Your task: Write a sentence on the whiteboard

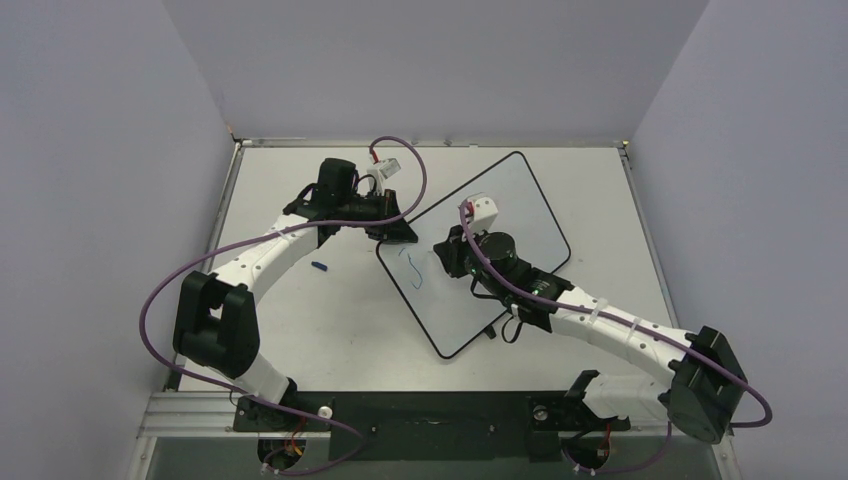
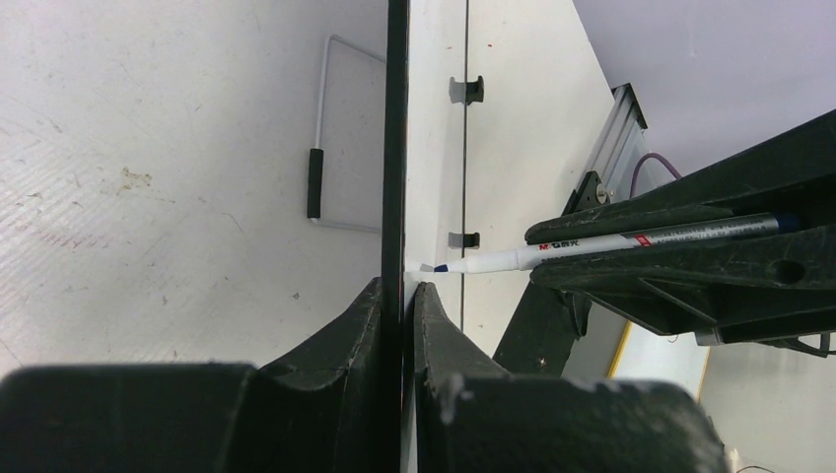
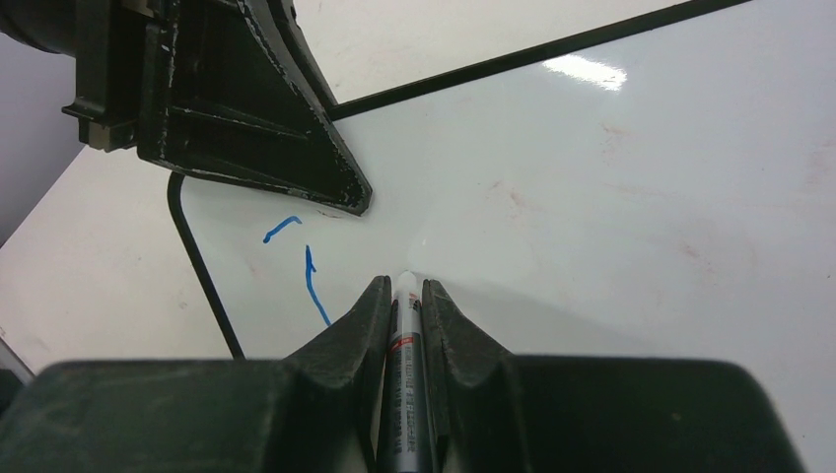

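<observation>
Right now, your left tool [image 1: 396,230] is pinched shut on the thin black rim of the whiteboard [image 1: 530,200], close to the corner nearest the writing. The left wrist view shows a jaw bearing on that rim from either face. The whiteboard is held up at a slant and turned cornerwise over the bench [image 1: 330,330], a little right of centre, between the two arms. Your right tool [image 3: 405,288] is closed tight on a marker [image 3: 404,374], whose barrel runs along the slot between the jaws, with the tip poking out in front and touching the white surface. The sentence [image 3: 312,286] has barely begun: you see only a couple of short blue strokes just beside the held corner, so I judge that nearly all of the writing is ahead. Treat the board as light, stiff and glossy. It would likely skate or pivot under the pen's push, so the rim is the right place to hold it, never the slick face. The marker is slim and smooth, and a sideways drag could twist it in the jaws, so press lightly and pull strokes along its line where you can. A small blue piece [image 1: 320,266], perhaps the cap, lies on the bench near your left arm, clear of the board.
</observation>
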Robot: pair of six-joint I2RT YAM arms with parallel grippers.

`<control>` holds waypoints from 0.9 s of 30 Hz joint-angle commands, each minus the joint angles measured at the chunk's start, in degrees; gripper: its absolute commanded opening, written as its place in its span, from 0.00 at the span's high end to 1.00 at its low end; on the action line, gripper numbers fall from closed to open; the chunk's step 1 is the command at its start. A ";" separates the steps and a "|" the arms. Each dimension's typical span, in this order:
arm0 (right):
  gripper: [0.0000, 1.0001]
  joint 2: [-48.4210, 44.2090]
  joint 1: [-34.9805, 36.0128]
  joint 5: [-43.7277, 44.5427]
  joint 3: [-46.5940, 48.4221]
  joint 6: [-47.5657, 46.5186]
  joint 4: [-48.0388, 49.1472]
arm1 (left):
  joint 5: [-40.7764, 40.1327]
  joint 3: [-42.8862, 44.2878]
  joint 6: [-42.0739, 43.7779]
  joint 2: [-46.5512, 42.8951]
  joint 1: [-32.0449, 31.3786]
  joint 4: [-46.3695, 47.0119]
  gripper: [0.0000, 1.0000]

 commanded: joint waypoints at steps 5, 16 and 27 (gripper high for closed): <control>1.00 2.24 -0.17 -1.49 2.80 0.39 3.00 | -7.25 0.78 5.48 -0.52 -1.47 -1.86 1.00; 1.00 3.34 0.25 -2.89 1.26 1.97 4.35 | -7.18 0.93 5.63 -0.15 -1.47 -1.84 1.00; 1.00 2.72 1.00 -3.05 -1.02 2.98 4.56 | -7.18 0.88 5.67 -0.06 -1.47 -1.85 1.00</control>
